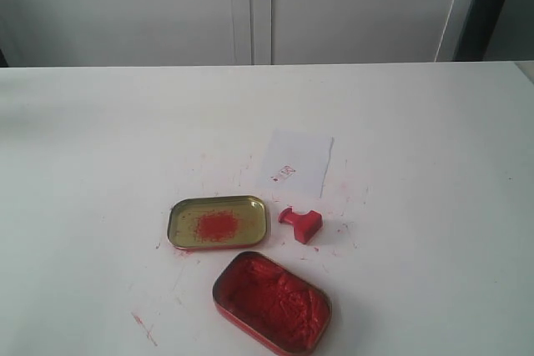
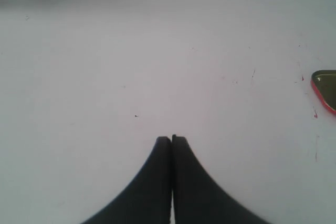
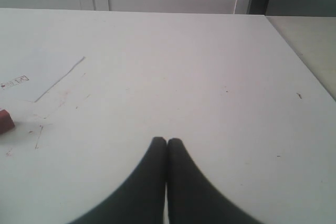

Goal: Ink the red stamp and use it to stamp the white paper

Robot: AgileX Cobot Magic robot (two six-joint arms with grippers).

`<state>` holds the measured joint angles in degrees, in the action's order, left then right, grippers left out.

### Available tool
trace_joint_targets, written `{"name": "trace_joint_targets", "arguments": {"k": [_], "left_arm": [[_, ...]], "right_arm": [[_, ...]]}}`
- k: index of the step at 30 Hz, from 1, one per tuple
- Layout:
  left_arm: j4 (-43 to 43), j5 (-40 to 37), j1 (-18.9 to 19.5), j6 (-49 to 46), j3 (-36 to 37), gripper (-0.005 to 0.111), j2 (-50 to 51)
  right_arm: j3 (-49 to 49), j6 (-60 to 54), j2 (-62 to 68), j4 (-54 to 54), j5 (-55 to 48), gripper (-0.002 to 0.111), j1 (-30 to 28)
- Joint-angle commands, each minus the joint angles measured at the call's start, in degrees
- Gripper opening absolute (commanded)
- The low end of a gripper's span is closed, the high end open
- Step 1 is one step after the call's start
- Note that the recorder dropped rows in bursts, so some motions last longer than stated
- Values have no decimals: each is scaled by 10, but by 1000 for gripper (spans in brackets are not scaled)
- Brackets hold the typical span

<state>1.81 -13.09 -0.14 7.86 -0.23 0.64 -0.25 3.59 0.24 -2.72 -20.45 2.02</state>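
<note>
The red stamp [image 1: 301, 223] lies tipped on its side on the table, just below the white paper [image 1: 297, 163], which carries a small red print. A corner of the stamp [image 3: 5, 120] and the paper [image 3: 37, 74] also show in the right wrist view. Neither arm appears in the exterior view. My left gripper [image 2: 171, 139] is shut with nothing in it, over bare table. My right gripper [image 3: 167, 141] is shut too, empty, well away from the stamp.
A gold tin lid [image 1: 218, 222] with a red smear lies left of the stamp; its edge [image 2: 325, 88] shows in the left wrist view. The red tin of ink paste [image 1: 272, 301] sits near the front edge. Red marks dot the table [image 1: 100, 164].
</note>
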Motion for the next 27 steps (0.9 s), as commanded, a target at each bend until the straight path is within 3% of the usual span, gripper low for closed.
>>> {"name": "trace_joint_targets", "arguments": {"k": [1, 6, 27], "left_arm": [[4, -5, 1, -16, 2, 0, -6], [4, -5, 1, -64, 2, 0, -6], [3, -2, 1, -68, 2, 0, -6]], "right_arm": [[2, 1, -2, -1, 5, 0, 2], [2, 1, -2, -1, 5, 0, 2], [2, 12, -2, -1, 5, 0, 2]]}}
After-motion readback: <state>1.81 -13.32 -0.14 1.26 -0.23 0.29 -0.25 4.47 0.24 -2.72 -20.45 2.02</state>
